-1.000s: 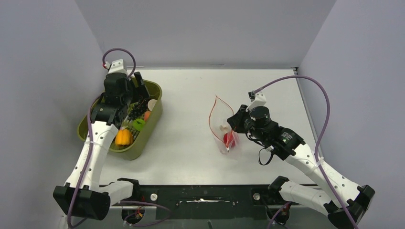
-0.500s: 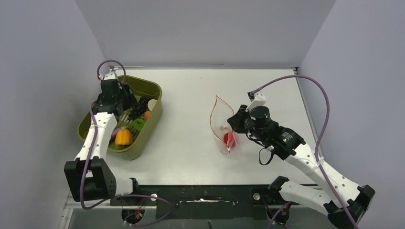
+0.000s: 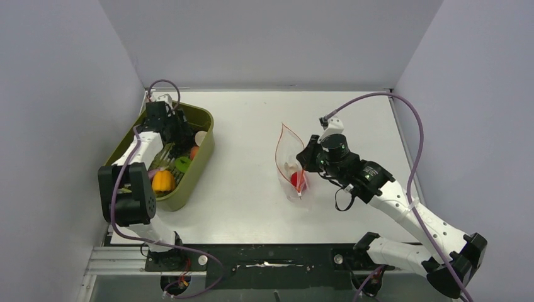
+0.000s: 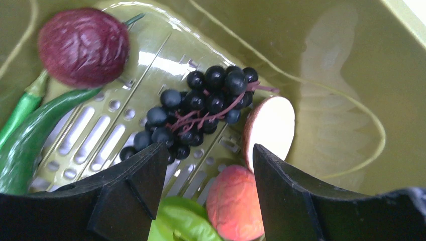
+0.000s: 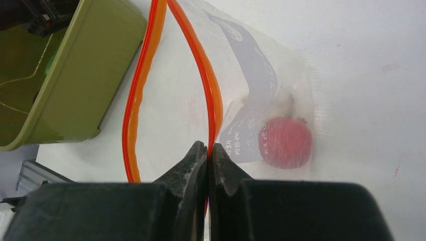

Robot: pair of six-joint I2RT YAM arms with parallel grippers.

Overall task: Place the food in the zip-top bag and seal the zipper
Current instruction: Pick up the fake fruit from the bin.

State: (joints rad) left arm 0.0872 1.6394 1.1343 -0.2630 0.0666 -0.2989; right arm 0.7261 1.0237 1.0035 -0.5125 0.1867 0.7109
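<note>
The zip-top bag lies on the table with its mouth held wide, and a red round food piece sits inside it. My right gripper is shut on the orange-red zipper at the near side of the mouth. My left gripper is down inside the olive tub, jaws open. An orange-red round piece lies below its fingers. The dark grape bunch lies just beyond the fingertips.
The tub also holds a dark red round piece, a green chili, a halved piece with a pale face, a lime piece and an orange-yellow pepper. The left wall stands close beside the tub.
My left arm has swung and dropped the gripper deeper into the tub's far end, with its jaws narrowing. The right gripper shifted slightly left with the bag's edge.
</note>
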